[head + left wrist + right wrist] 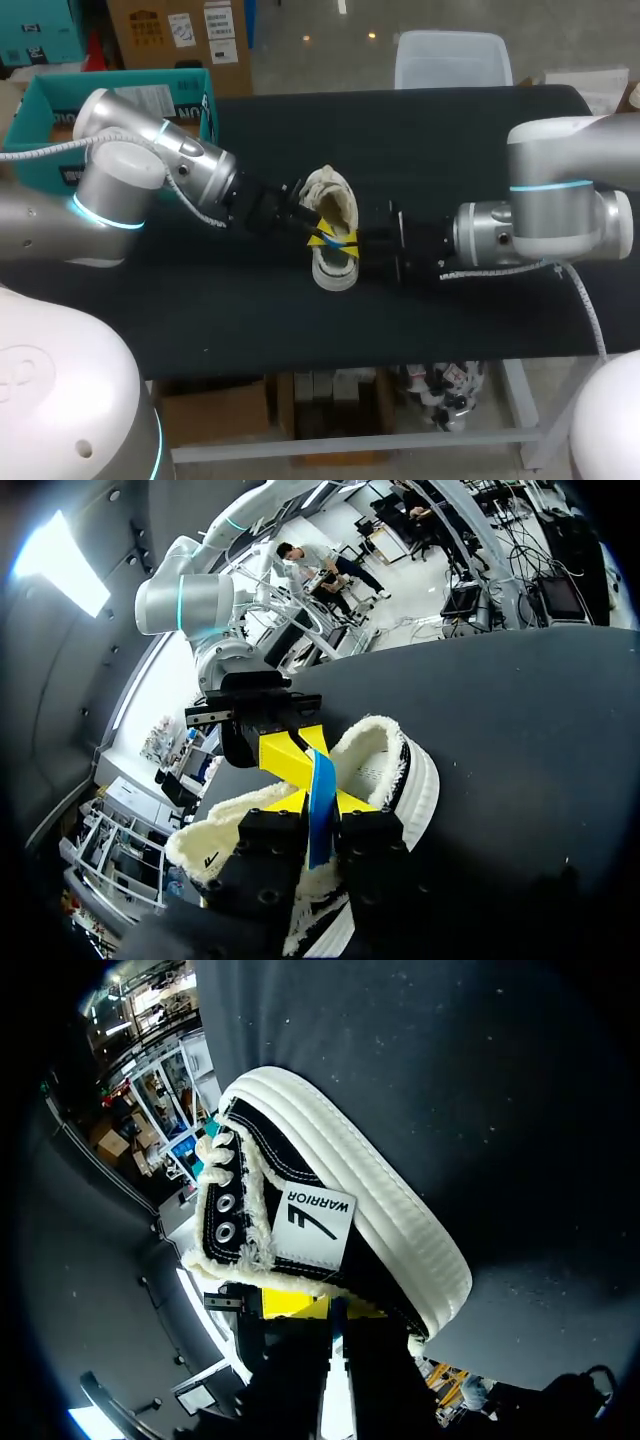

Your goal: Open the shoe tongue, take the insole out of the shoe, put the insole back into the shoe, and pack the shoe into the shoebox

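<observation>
Upper left of the head view: a teal open shoebox (pixel 38 105), so judged, stands at the far corner of the surface (pixel 450 150), well apart from the work.

Centre left: your left arm (pixel 130 185) comes in from the frame's left. Its left claw (pixel 320 236) sits over the opening of the shoe (pixel 338 200). The left wrist view shows this claw (pixel 322 802) clamped on the insole (pixel 320 780), a thin blue strip standing on edge between the yellow tips. That it is the insole is a judgement.

Centre: the shoe (pixel 395 770) lies mid-surface, with a black upper, a thick white sole and a fleece lining. The insole (pixel 336 238) is over the opening, not laid flat inside.

Centre right: the right claw (pixel 348 240) meets the left one at the opening, and the left wrist view shows it (pixel 290 755) just ahead. It is nearly together, most likely gripping something. The right wrist view shows mostly the side of the shoe (pixel 330 1210).

Handling, as judged: the insole is light, thin and floppy, and the fleece will likely drag on it. Hold it near one end and feed it in lengthwise. The shoe is light, with a soft upper that gives and a stiff sole. Grip it across the sole's sides or at the heel collar, not by the fleece edge.
</observation>
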Controlling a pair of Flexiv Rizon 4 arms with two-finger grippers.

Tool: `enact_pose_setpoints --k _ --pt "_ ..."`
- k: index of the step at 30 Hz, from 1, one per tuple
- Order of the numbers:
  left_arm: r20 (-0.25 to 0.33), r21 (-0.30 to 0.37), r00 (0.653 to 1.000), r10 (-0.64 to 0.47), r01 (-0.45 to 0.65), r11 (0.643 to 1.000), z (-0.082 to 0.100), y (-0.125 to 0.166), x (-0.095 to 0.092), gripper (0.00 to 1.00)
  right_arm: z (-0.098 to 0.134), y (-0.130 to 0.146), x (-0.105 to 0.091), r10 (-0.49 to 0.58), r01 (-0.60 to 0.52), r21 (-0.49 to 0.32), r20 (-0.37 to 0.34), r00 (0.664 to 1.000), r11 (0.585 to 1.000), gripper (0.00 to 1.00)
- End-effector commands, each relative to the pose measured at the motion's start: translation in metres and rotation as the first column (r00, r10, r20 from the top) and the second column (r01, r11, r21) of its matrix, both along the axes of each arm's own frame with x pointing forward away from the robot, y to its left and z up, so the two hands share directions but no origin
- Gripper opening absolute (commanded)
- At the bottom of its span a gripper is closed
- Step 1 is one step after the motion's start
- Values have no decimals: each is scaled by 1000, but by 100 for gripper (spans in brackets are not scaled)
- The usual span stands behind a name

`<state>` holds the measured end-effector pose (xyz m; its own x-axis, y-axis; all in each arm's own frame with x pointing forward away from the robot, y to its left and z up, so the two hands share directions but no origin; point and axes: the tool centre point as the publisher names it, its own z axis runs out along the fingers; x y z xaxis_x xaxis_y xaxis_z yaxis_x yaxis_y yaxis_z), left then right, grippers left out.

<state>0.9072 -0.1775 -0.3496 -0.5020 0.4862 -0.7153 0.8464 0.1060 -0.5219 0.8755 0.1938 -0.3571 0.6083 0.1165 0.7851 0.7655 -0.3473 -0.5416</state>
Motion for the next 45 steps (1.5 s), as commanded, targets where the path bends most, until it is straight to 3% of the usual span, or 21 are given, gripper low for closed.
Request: enact_pose_setpoints --k 1,5,8,19,24,26,28,31,33,35,39,42,43,45 --pt "1 0 1000 -12 12 1000 2 -1 -2 50 1 1 -1 -2 2 -20 0 1000 1000 0" --pt "11 13 1000 -22 22 1000 5 0 -7 49 3 0 -5 -6 6 -51 6 1000 999 0" --pt "17 16 1000 -24 24 1000 9 3 -10 39 4 -1 -6 -3 4 -69 14 1000 998 0" --pt "42 18 999 12 -12 1000 34 26 -16 43 0 4 -13 120 -107 -217 46 992 970 0" --pt "49 75 997 54 -57 995 50 38 -18 55 -5 5 -16 161 -144 -280 38 986 949 0" --pt "40 97 996 76 -80 992 58 42 -19 69 -7 6 -17 173 -154 -297 38 984 942 0" --pt "38 125 994 105 -109 986 67 47 -20 73 -9 7 -17 189 -168 -325 36 981 931 0" --pt "6 163 988 152 -151 975 77 55 -23 97 -13 8 -17 207 -182 -374 29 978 909 0" --pt "17 198 983 185 -185 963 81 61 -25 100 -15 9 -18 221 -191 -412 27 975 891 0" --pt "-12 225 975 223 -215 950 86 67 -27 100 -17 9 -19 233 -197 -443 28 972 874 0" --pt "-99 315 927 361 -315 895 95 80 -26 100 -18 10 -20 268 -218 -502 28 963 837 0" --pt "-189 381 851 490 -397 835 96 92 -23 100 -19 11 -21 288 -229 -538 28 957 811 0" --pt "-223 395 804 552 -443 805 97 100 -21 100 -21 11 -21 297 -233 -553 28 954 800 0" --pt "-238 410 770 593 -474 779 96 108 -21 100 -22 10 -21 305 -238 -564 26 952 791 0"
